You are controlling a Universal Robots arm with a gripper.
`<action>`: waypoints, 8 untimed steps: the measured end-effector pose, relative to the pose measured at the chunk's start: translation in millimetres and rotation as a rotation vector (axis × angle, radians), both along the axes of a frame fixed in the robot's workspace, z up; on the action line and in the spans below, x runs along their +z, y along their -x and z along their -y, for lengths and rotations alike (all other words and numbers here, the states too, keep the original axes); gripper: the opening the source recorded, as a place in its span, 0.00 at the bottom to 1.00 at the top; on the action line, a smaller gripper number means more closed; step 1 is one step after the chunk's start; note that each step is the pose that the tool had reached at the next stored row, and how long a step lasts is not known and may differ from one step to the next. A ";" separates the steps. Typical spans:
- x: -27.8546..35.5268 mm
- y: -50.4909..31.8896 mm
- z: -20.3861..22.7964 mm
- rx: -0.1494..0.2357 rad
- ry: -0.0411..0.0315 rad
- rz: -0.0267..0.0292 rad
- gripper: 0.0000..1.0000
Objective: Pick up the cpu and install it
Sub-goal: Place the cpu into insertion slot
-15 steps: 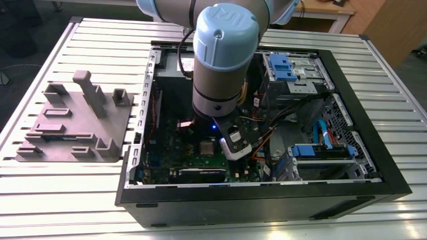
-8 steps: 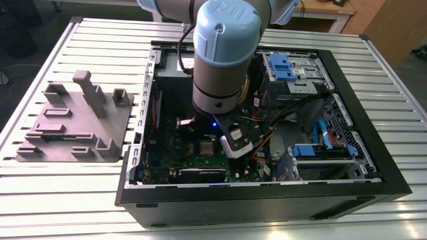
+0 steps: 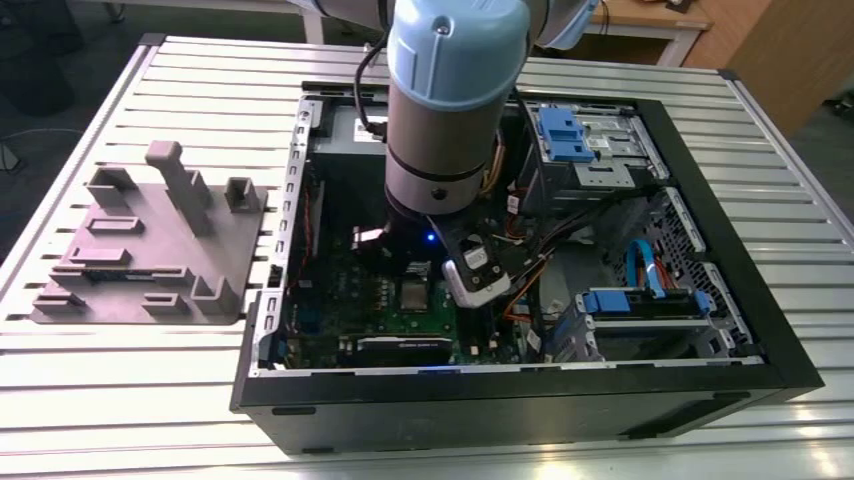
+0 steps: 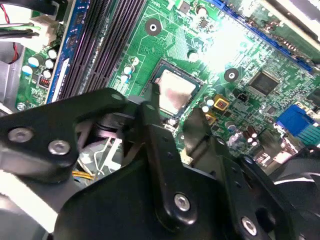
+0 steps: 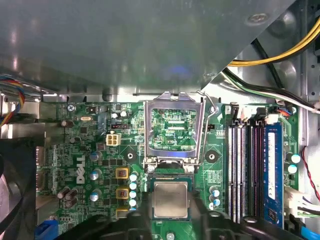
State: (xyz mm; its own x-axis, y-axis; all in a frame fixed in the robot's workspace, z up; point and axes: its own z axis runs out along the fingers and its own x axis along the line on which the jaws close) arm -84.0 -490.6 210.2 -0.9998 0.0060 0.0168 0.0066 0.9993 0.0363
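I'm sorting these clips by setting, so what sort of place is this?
Probably a robotics lab or test bench for computer assembly: a robot arm reaches into an open desktop computer case lying on a slatted metal table, with the cpu at the socket of the green motherboard.

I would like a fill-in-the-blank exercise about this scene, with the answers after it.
The cpu lies on the green ____. The socket bracket next to it is ____, not closed. The computer case rests on a slatted ____.
Missing words: motherboard; open; table.
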 end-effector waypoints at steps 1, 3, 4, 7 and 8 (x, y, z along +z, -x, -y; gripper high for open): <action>0.0 0.0 0.0 0.000 0.0000 0.0000 0.40; 0.1 0.0 0.0 0.000 0.0000 0.0000 0.34; 0.2 0.0 0.0 0.000 0.0002 -0.0001 0.28; 0.2 0.0 0.0 0.000 0.0002 -0.0001 0.17; 0.2 0.0 0.0 0.000 0.0002 -0.0001 0.11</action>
